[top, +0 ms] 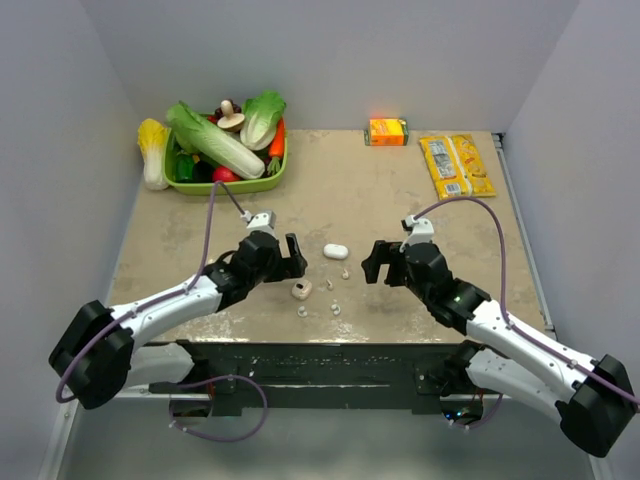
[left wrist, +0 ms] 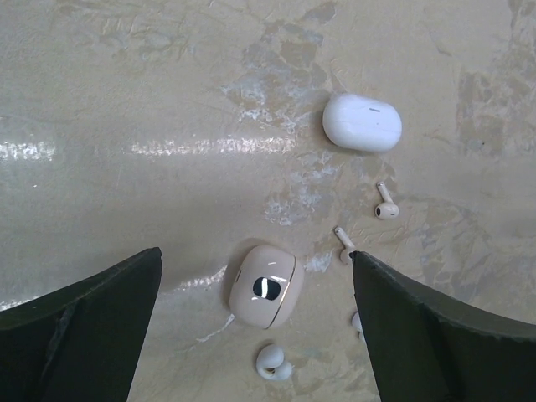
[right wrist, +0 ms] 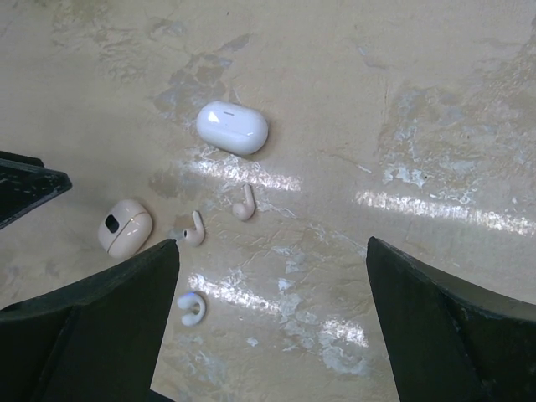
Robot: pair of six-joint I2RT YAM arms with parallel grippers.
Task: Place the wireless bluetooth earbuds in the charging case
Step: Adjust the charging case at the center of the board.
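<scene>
Left gripper: your jaws are spread wide with nothing held; it hangs just left of the small parts.
Right gripper: also spread wide and holding nothing, just right of the same cluster.
Hidden: in the left wrist view, one gripper finger covers most of a white piece, so you cannot tell its shape. From the top camera the earbuds are mere specks.
Charging case: a glossy white oval pebble that looks closed, with no seam you can make out. It lies flat on the surface between your grippers, at the far side of the cluster, touching nothing.
Stemmed earbuds: two pale pieces just nearer you than the charging case, lying apart from each other.
Hook-shaped earbud: white and curled, nearest the arm bases.
Beige case: rounded, with a dark oval window, just beside the hook-shaped earbud and apart from the charging case.
Far edge: a green basket of vegetables, an orange box and a yellow packet.
</scene>
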